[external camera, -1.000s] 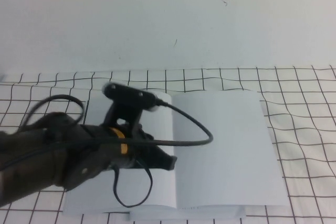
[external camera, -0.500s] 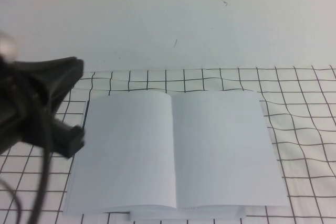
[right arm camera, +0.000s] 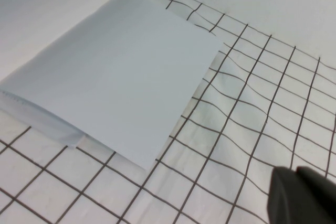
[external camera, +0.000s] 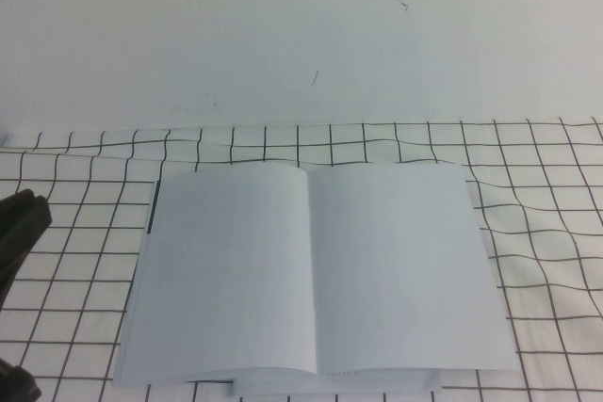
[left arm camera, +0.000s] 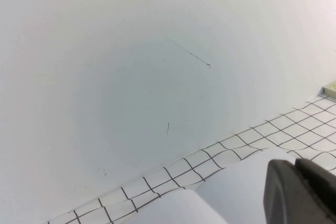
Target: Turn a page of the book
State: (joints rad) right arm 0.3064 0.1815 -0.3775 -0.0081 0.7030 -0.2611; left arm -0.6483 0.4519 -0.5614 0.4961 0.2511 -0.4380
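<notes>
The book [external camera: 311,270] lies open and flat on the gridded cloth, with both facing sheets blank white. The page [external camera: 226,270] lies flat on the left half, blank face up; its printed face is hidden. A dark strip of a lower sheet [external camera: 151,206] peeks out at the book's left edge. My left gripper [left arm camera: 295,169] is shut and empty, raised off to the left of the book [left arm camera: 231,192]; only dark parts of that arm [external camera: 19,228] show at the high view's left edge. My right gripper [right arm camera: 296,171] is shut and empty, over the cloth right of the book [right arm camera: 121,72].
A white cloth with a black grid [external camera: 546,195] covers the table, slightly wavy to the right of the book. A plain white wall [external camera: 301,35] stands close behind. A small pale object [left arm camera: 331,88] sits at the far right of the cloth.
My left arm has drawn back from over the book's left half to the left edge of the view. The left page now lies flat and uncovered.
</notes>
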